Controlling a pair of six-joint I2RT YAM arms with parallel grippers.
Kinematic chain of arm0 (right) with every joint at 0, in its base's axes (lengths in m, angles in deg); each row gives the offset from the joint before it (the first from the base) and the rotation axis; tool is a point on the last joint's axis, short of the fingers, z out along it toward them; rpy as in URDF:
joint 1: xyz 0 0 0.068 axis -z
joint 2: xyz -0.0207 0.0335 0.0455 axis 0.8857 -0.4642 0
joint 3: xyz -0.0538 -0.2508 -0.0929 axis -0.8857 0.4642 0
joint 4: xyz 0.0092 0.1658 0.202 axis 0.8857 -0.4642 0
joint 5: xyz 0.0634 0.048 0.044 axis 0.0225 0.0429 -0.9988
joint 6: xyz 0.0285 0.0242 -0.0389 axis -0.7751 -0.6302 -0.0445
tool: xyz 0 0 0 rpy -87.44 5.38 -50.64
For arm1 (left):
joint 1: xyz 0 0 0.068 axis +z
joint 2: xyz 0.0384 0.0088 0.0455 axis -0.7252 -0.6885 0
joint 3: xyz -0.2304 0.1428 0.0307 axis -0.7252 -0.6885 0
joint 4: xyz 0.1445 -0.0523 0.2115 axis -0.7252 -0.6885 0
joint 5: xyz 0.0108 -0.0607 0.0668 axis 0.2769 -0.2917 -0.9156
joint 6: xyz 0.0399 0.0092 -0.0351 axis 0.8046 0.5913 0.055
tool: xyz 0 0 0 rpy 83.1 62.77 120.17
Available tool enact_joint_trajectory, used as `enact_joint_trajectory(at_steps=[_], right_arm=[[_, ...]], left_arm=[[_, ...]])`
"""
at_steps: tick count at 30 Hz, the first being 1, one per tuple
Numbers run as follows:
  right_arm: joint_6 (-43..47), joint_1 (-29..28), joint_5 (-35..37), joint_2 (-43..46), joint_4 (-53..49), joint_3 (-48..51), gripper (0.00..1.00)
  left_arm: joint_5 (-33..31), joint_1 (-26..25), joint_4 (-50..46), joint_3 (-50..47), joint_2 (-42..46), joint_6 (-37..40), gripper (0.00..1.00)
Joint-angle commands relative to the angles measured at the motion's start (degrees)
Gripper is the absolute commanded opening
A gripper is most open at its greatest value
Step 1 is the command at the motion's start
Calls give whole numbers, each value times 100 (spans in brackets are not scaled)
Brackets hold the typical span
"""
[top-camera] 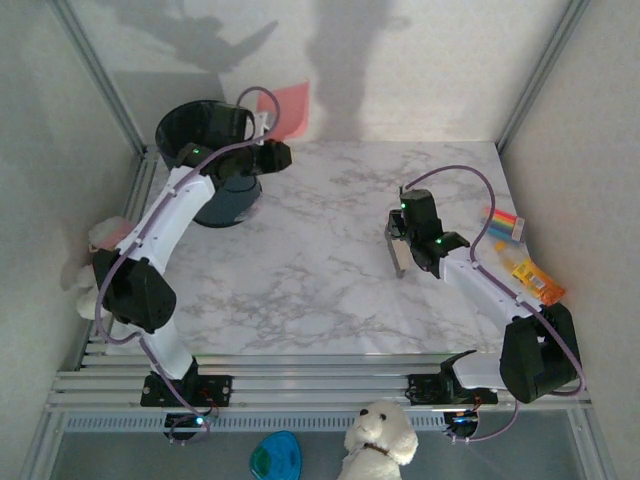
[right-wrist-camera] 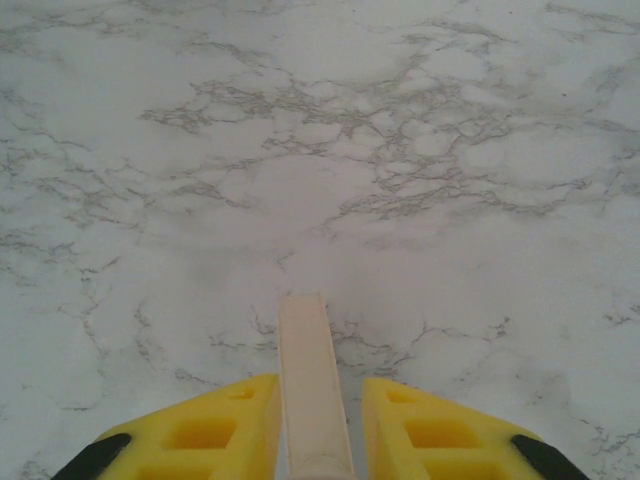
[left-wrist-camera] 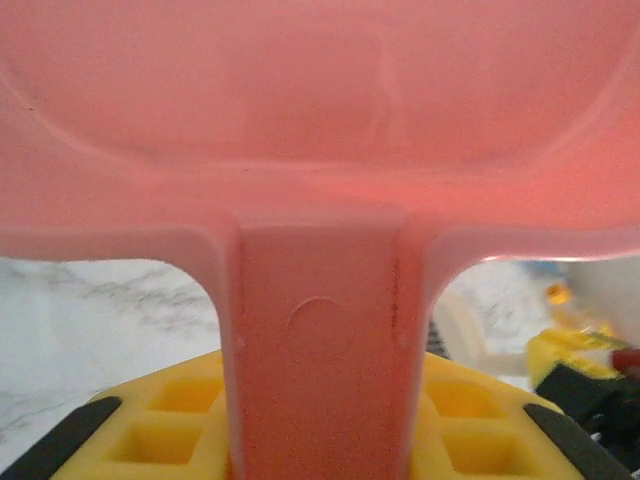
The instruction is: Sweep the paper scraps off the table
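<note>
- While our left gripper (left-wrist-camera: 320, 435) pinches the pink dustpan (left-wrist-camera: 320, 130) beside the dark bin (top-camera: 228, 205), far left, our right gripper (right-wrist-camera: 315, 430) clamps a cream stick (right-wrist-camera: 305, 340).
- The table (right-wrist-camera: 300, 150) lies directly beneath that stick.

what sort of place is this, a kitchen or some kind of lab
Probably a robot test bench, not a kitchen: a marble-look table walled in by white panels, a ribbed metal rail frame along its near edge, and a left arm and right arm bolted to it.
</note>
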Motion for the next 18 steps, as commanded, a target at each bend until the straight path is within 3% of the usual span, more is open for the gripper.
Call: enact_joint_trajectory(at_steps=[1,10,18], right_arm=[[-78,40,220,180,56,70,0],[-80,35,423,256,17,89,0],[-19,37,569,321,-30,106,0]], left_arm=[[-862,-313,-745,348,-215,887,0],[-1851,-924,-1528,698,-962,1444,0],[-2232,-1291,-1733,693,-1447,1687,0]])
